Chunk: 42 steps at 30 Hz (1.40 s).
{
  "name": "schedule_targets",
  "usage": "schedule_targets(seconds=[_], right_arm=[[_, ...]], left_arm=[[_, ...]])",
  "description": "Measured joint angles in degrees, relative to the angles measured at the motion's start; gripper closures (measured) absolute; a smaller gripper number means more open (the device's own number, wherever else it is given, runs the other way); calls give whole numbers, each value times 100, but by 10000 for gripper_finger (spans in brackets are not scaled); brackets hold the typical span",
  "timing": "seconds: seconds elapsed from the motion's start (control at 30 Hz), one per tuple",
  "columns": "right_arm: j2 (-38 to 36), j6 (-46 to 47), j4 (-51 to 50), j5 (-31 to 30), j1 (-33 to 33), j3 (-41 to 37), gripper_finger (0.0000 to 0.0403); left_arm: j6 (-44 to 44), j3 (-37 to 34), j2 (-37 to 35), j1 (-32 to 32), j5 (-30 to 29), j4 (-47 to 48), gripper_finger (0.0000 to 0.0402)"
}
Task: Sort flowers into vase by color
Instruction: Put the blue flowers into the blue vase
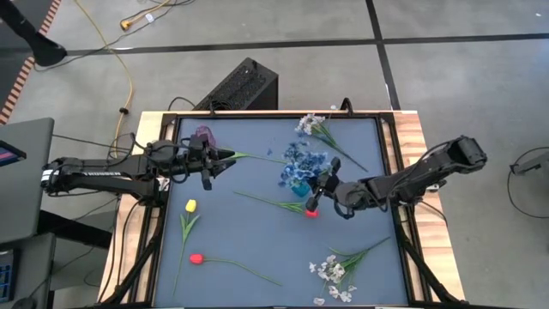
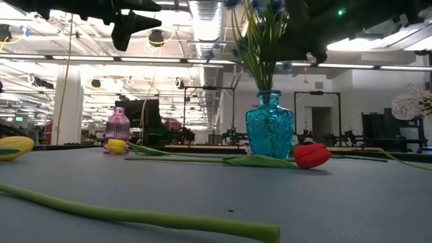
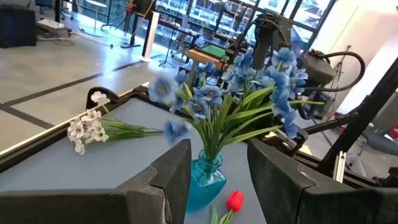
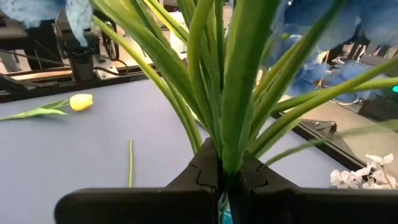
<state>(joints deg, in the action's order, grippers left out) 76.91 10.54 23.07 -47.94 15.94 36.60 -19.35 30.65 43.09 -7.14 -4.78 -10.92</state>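
Blue-grey table (image 1: 257,249) with two vases (teal (image 1: 300,186), pink (image 1: 203,136)) and scattered flowers (image 1: 336,264).

The table's middle is blocked by the blue vase (image 1: 299,185) with its blue sprigs (image 1: 303,165), the right gripper (image 1: 322,190) and a red tulip (image 1: 312,210), while open mat (image 1: 257,236) is left nearer.

The counter (image 1: 257,257) has a grey-blue top with a pale wooden edge, and it stands on a grey concrete floor (image 1: 463,86) crossed by dark lines. A yellow cable (image 1: 129,81) trails over the floor beyond the counter's far left corner, and a black ribbed box (image 1: 244,86) sits against its far edge. Past the counter the hall opens wide: a white pillar (image 2: 67,104), long ceiling lights (image 2: 206,20), and dark desks with equipment along the far side.
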Motion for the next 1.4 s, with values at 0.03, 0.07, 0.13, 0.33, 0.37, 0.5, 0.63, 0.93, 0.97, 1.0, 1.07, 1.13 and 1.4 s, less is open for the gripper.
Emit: schedule_targets(seconds=[0.03, 0.07, 0.13, 0.33, 0.37, 0.5, 0.63, 0.93, 0.97, 1.0, 1.07, 1.13, 1.4], right_arm=[[1, 1, -7, 0, 0, 0, 369], [3, 3, -19, -1, 0, 0, 369], [3, 14, -53, -1, 2, 0, 369], [1, 154, -341, -147, 2, 0, 336], [1, 196, -397, -147, 2, 0, 331], [1, 208, -449, -147, 21, 0, 323], [-52, 165, -441, -140, 52, 2, 321], [-551, 165, -843, 34, 52, 9, 319], [-622, 184, -965, 82, 52, 9, 319], [-687, 259, -1088, 158, 50, 9, 318], [-791, 439, -1344, 313, 5, 9, 317], [-839, 544, -1482, 479, -30, 9, 309], [-840, 603, -1535, 1051, -166, 9, 210]], left_arm=[[0, 0, 0, 0, 0, 0, 256], [-2, 0, 0, 0, -1, 0, 256], [-3, 0, 0, 0, 0, 0, 256], [-20, 0, 0, 0, -2, 0, 256], [-20, 0, 0, 0, -2, 0, 256], [-20, 0, 0, 0, 9, 0, 256], [-20, 0, 0, 0, 45, -2, 256], [4, 0, 0, 0, 63, -6, 256], [4, 0, 0, 0, 98, -7, 256], [4, 0, 0, 0, 113, -7, 256], [4, 0, 0, 0, 116, -7, 256], [6, 0, 0, 0, 119, -7, 256], [63, 0, 0, 0, 129, -7, 256]])
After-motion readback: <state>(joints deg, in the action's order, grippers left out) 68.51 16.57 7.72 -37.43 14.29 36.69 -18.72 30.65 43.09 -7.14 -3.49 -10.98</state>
